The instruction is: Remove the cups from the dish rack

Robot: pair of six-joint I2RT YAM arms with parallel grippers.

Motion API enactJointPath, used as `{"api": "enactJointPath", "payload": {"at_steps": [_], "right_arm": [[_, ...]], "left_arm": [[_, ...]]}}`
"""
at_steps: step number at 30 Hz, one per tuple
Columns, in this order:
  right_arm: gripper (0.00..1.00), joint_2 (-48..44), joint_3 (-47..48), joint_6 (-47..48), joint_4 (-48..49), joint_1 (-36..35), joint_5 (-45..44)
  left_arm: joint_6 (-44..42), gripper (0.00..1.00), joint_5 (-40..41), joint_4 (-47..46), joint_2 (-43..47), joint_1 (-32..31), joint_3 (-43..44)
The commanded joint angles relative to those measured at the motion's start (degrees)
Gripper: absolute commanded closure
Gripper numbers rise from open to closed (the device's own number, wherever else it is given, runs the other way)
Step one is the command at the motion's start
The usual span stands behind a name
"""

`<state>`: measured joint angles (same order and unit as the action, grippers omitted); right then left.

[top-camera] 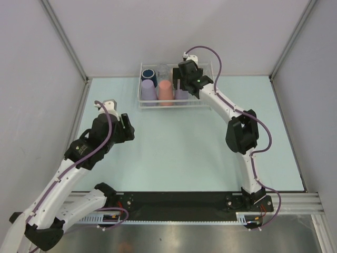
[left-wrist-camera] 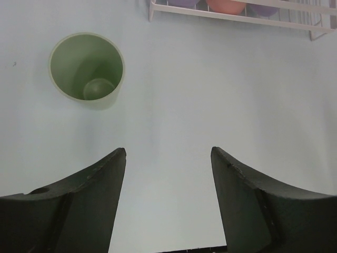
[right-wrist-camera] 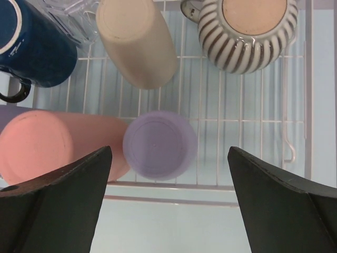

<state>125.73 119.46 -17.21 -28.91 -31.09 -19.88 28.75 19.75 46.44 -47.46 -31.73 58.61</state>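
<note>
1. cups (right-wrist-camera: 139,45) sit mostly inverted in the dish rack (right-wrist-camera: 253,105), likely for draining; one pale green cup (left-wrist-camera: 87,68) stands upright on the table (left-wrist-camera: 237,95) outside.
2. right gripper (right-wrist-camera: 169,153) hangs spread wide above the lavender cup (right-wrist-camera: 160,145), seemingly to grasp it.
3. left gripper (left-wrist-camera: 167,150) gapes empty.

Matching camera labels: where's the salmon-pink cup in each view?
Top external: salmon-pink cup upper centre, near row of the dish rack.
Left wrist: top edge, mostly cropped.
Right wrist: lower left, beside a lavender cup.
Shared landmark: the rack's white front rail.
</note>
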Motion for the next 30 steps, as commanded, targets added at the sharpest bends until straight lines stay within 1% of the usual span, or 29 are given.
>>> {"api": "enactJointPath", "payload": {"at_steps": [1, 10, 14, 16, 17, 21, 23, 25, 26, 27, 30], "right_arm": [[0.02, 2.6, 4.9, 0.3, 0.4, 0.7, 2.1], [0.04, 5.7, 5.5, -1.0, 0.7, 0.2, 2.9], [0.07, 6.5, 5.9, -0.9, 0.8, 0.2, 3.3], [0.12, 6.5, 5.8, -1.0, 1.2, 0.2, 3.4], [0.16, 6.5, 5.8, -1.0, 1.3, 0.2, 3.4], [0.48, 6.3, 5.6, -0.8, 1.3, 0.2, 3.4], [0.51, 6.1, 5.3, -0.9, 1.2, 0.2, 3.5], [0.7, 5.8, 4.6, -0.9, 1.2, 0.1, 3.5], [0.83, 5.7, 4.4, -0.8, 1.3, 0.1, 3.5], [1.0, 5.7, 4.3, -0.9, 1.0, 0.2, 3.5], [1.0, 5.2, 3.6, -0.9, 1.0, 0.1, 3.3]], "left_arm": [[1.9, 0.28, 1.3, -0.2, 1.1, -0.4, -1.0], [3.4, 0.28, 1.2, 0.1, 2.0, -0.4, -2.9], [3.4, 0.28, 1.3, 0.2, 2.1, -0.4, -3.0], [3.3, 0.28, 1.3, 0.3, 1.9, -0.4, -3.0], [3.3, 0.28, 1.3, 0.2, 2.0, -0.4, -3.0], [3.2, 0.28, 1.2, 0.1, 1.6, -0.4, -3.1], [3.2, 0.28, 1.1, 0.0, 1.4, -0.4, -3.1], [3.3, 0.28, 1.0, -0.4, 1.1, -0.4, -3.2], [3.2, 0.28, 0.9, -0.4, 1.1, -0.4, -3.1], [3.2, 0.28, 0.9, -0.5, 1.1, -0.4, -3.1], [3.0, 0.28, 0.8, -0.8, 0.9, -0.4, -3.2]]}}
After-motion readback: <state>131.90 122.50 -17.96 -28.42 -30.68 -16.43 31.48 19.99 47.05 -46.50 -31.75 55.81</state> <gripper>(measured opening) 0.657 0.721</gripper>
